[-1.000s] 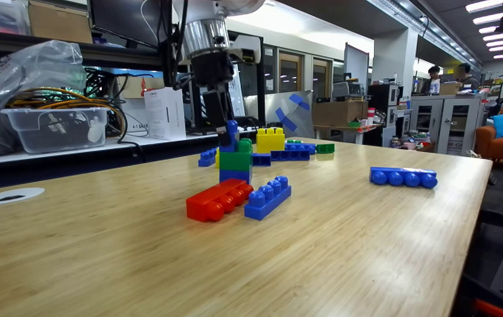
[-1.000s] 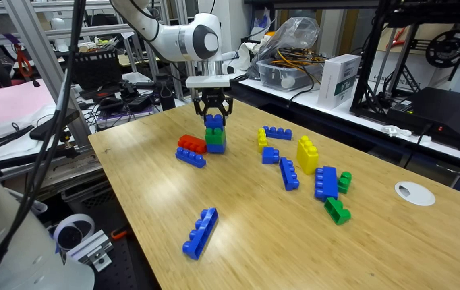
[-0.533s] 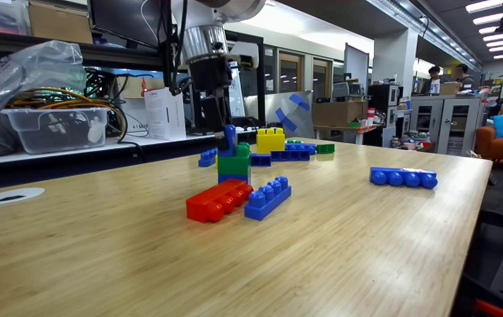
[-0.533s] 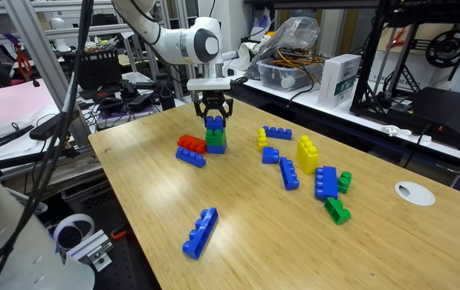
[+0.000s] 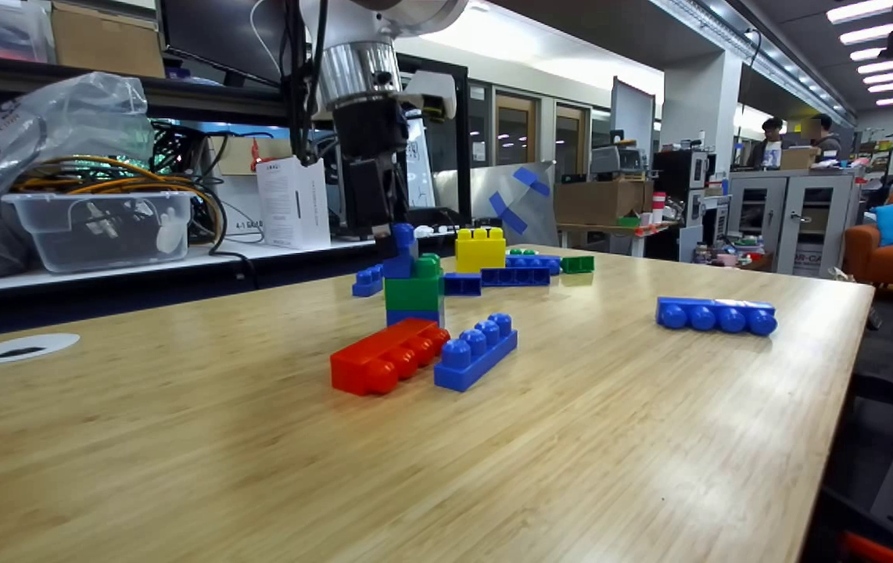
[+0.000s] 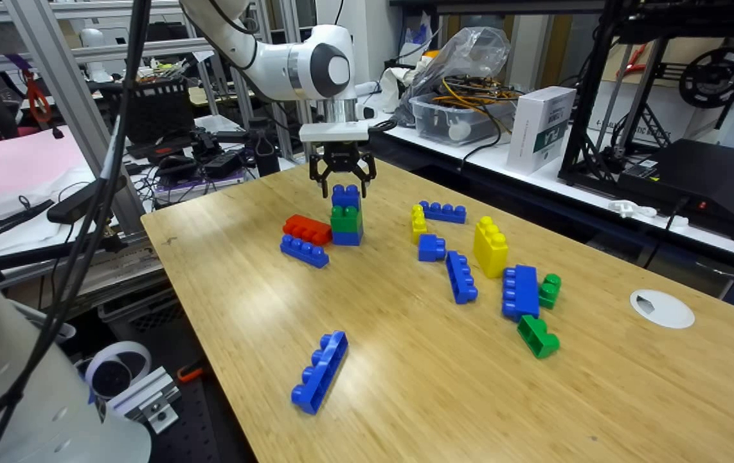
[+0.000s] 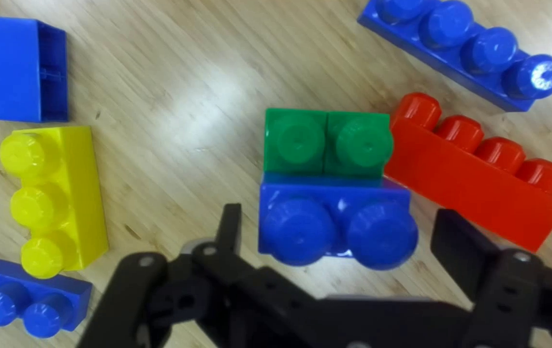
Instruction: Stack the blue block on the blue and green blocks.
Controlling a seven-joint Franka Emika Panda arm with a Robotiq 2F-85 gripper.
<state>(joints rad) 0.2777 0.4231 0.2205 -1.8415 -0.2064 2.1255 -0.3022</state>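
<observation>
While the gripper point(image 6: 344, 191) stands wide, its two black fingers point(image 7: 230, 227) are one on each side of the chunky blue plastic block point(image 7: 336, 220), near it but apart. This block, glossy and with two round studs, rests on top of the small stack of blue and green blocks point(image 6: 346, 225), which is two green bricks side by side above one blue brick point(image 6: 347, 239). It covers only one side of the green top, so two green studs are visible in the wrist view. Just beside the stack lies one flat red brick point(image 7: 474, 181) on its side, with four studs, and next to it one long blue brick point(image 7: 450, 58) with four more. Elsewhere on the smooth, light wooden desk point(image 6: 405, 360) I count two yellow bricks point(image 6: 490, 249), one large and one smaller, two small green bricks point(image 6: 537, 337), and five other blue bricks point(image 6: 522, 292): three long and narrow, two chunky. One of the long ones shows its hollow inside.
</observation>
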